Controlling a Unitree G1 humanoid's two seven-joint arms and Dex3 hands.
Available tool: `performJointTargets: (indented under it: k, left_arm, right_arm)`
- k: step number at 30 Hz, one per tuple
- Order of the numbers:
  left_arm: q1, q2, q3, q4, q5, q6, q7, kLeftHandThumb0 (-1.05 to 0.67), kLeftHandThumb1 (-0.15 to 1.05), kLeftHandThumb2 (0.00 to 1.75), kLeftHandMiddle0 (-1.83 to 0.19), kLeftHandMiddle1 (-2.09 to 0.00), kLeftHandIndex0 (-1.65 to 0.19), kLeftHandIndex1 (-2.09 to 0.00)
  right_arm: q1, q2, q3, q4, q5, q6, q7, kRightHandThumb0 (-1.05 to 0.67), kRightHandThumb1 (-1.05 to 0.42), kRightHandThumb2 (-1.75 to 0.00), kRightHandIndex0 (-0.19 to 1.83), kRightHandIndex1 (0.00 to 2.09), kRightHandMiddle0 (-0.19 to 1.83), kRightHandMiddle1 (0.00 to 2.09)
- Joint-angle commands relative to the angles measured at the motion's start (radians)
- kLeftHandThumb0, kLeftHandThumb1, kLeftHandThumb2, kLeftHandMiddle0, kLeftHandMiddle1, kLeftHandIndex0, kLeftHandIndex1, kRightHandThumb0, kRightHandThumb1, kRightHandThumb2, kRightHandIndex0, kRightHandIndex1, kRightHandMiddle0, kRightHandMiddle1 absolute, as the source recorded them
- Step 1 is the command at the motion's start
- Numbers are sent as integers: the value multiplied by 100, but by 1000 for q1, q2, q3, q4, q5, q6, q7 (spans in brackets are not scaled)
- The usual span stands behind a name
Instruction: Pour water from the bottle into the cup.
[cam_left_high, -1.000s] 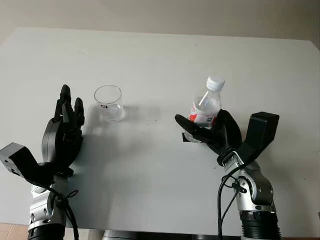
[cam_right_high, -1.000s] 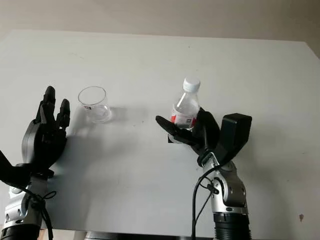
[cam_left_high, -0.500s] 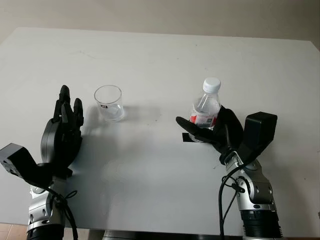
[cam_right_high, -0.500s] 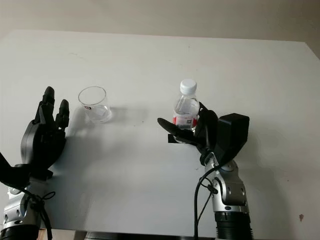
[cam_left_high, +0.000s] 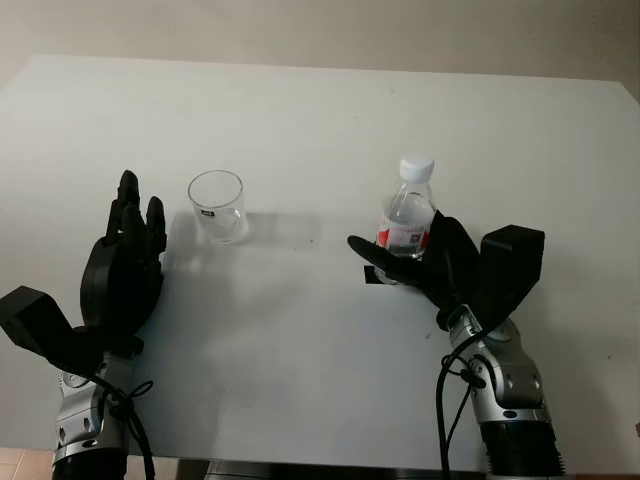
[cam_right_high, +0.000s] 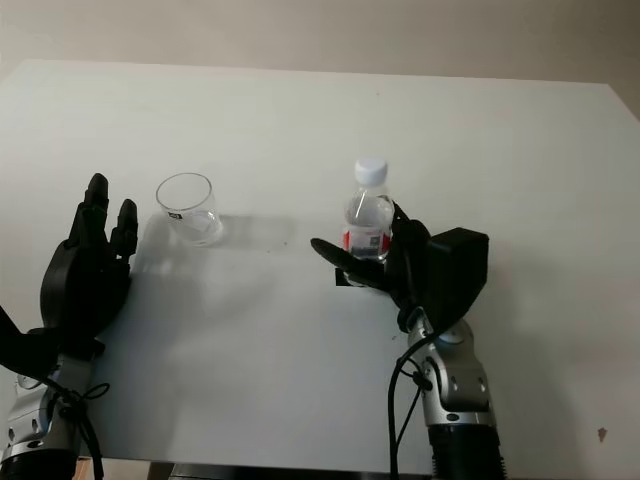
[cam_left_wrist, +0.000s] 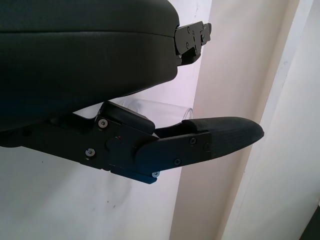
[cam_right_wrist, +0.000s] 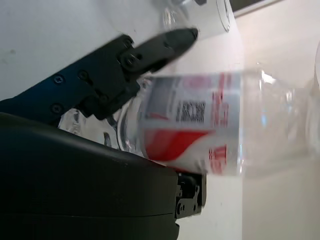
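Observation:
A clear plastic bottle with a white cap and a red label stands upright at the table's right middle. My right hand is wrapped round its lower part, one finger crossing in front of the bottle, which lies against the palm. An empty clear cup stands upright to the left, well apart from the bottle. My left hand is open just left of the cup, not touching it. The cup's rim shows behind a finger in the left wrist view.
The white table stretches wide behind and between cup and bottle. A small black mark lies on the table at the bottle's foot. The table's front edge is near the right arm.
The bottle was leaning to the right in my right hand; now it stands upright and sits slightly further left. The left hand and the cup have not moved.

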Motion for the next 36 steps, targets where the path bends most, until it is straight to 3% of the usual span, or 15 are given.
performJointTargets:
  k: [1,8,21,23,24,26,29,36]
  left_arm:
    - [10,11,8,-9,0,4,3,-82,105,57,19,-3,19,0]
    - [12,17,7,-15,1,10,-2,-82,105,57,19,-3,19,0]
    - [0,22,11,-5,-6,14,-7,-82,105,57,19,-4,19,-1]
    - [-3,24,10,-1,-6,13,-10,-81,105,57,19,-4,19,0]
    - [-5,24,10,1,-5,12,-10,-81,105,57,19,-4,19,0]
    - [-7,24,9,0,-5,13,-10,-81,105,58,19,-4,19,0]
    - [-7,25,9,0,-7,11,-14,-81,105,58,19,-3,19,0]
    - [-2,21,6,-9,-3,16,-9,-81,105,59,19,-2,19,0]
  right_arm:
    - [32,-3,0,10,-2,-1,-1,-61,-105,-17,-18,209,-19,208]
    - [56,1,0,-2,-9,0,-14,-63,-105,-16,-19,201,-19,194]
    - [96,8,-20,3,2,-35,-27,-69,-104,-6,-19,143,-19,151]
    - [98,-9,-13,9,-9,-61,-9,-70,-102,-5,-19,114,-19,131]
    - [99,-23,-5,14,-19,-79,8,-74,-100,-5,-16,61,-18,86]
    - [101,-48,9,24,-35,-115,44,-80,-96,-5,-18,14,-19,32]
    - [103,-73,26,52,-65,-190,77,-91,-93,-5,-19,2,-19,3]
    - [106,-110,68,101,-199,-355,31,-104,-96,-6,-19,0,-19,0]
